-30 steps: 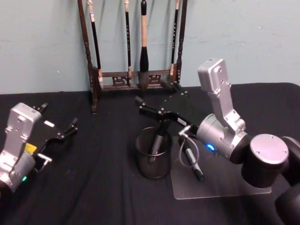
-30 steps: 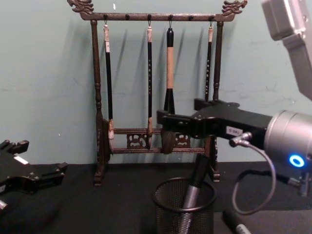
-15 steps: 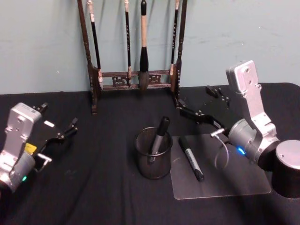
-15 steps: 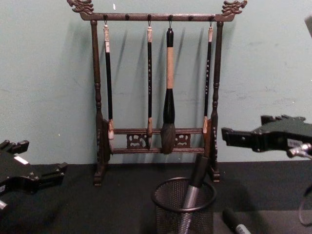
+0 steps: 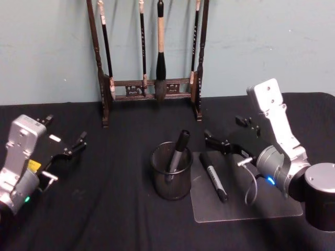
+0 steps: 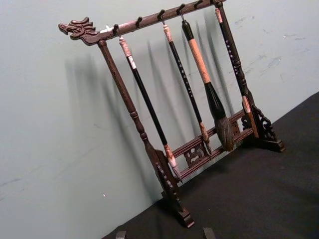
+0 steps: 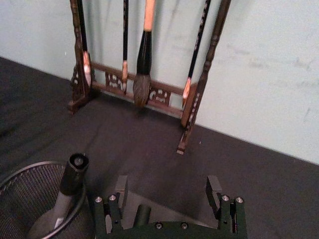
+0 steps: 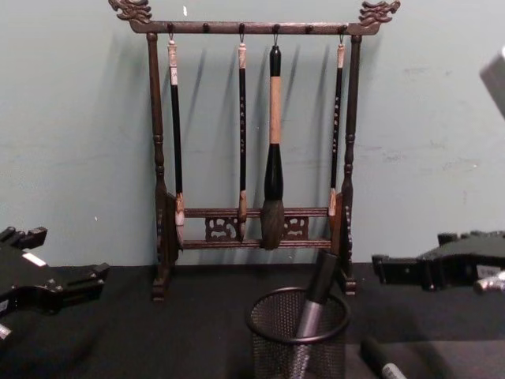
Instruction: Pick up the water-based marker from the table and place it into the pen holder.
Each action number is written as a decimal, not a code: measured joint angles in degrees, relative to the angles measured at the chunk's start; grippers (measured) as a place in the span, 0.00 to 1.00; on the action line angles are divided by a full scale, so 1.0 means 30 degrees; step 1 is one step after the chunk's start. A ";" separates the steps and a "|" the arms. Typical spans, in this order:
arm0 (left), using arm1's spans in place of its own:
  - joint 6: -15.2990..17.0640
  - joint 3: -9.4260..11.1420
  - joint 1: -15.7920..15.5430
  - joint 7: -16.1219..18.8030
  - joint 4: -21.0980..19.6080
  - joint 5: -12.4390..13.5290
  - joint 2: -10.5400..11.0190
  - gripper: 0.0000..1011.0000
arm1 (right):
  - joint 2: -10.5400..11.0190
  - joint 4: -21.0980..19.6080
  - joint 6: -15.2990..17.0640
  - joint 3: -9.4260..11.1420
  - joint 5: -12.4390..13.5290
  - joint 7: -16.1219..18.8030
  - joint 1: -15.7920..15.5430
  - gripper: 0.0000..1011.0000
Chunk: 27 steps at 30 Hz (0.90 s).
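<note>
Leaning in the pen holder (image 5: 170, 180) is one marker (image 5: 179, 148); a second marker (image 5: 213, 177) lies beside it. Right gripper (image 5: 225, 130), near these, and left gripper (image 5: 64, 130), far left, gape empty.

Silver arm casings (image 5: 272, 112), black right hand (image 7: 168, 184), blue light (image 5: 269, 181), grey cable (image 5: 252, 189), yellow label (image 5: 34, 166).

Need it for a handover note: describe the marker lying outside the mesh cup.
Before the tall dark wooden brush rack stands a round black wire-mesh cup, a clear plastic sheet at its right. The black marker with a pale label lies flat on that sheet; the other marker leans inside the cup.
</note>
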 joint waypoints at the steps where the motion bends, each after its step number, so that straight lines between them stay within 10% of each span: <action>1: 0.0000 0.0000 0.0000 0.0000 0.0000 0.0000 0.0000 0.99 | -0.0060 -0.0007 0.0325 -0.0002 -0.0052 0.0017 -0.0013 0.99; 27: 0.0000 0.0000 -0.0001 -0.0001 0.0000 0.0000 0.0000 0.99 | -0.1440 0.2563 0.2721 -0.0341 -0.1633 0.0941 0.0863 0.99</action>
